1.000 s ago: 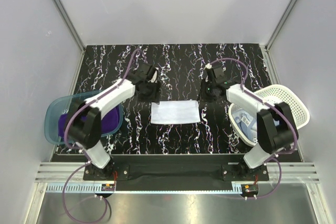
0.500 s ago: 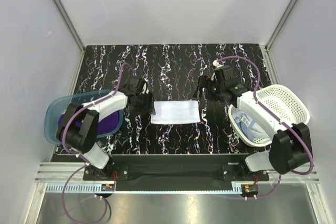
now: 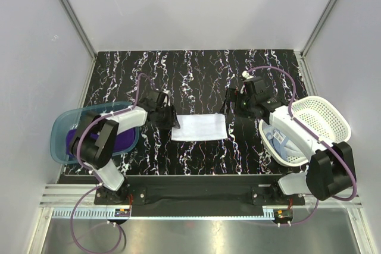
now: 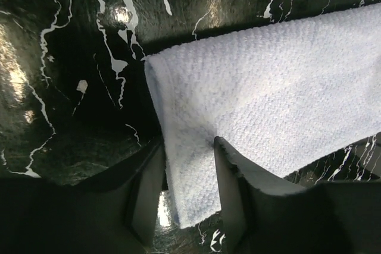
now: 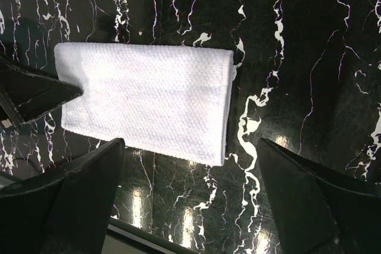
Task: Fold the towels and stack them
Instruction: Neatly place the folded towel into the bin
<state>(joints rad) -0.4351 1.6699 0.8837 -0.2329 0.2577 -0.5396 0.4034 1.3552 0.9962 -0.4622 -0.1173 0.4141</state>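
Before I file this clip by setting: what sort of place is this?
Probably a lab robot test cell: bare grey panel walls in aluminium framing, two white-and-black robot arms bolted along a black white-veined marbled table.

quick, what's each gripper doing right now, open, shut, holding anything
left gripper: jaws astride the white towel edge; whether it grips cannot be told
right gripper: wide open, holding nothing
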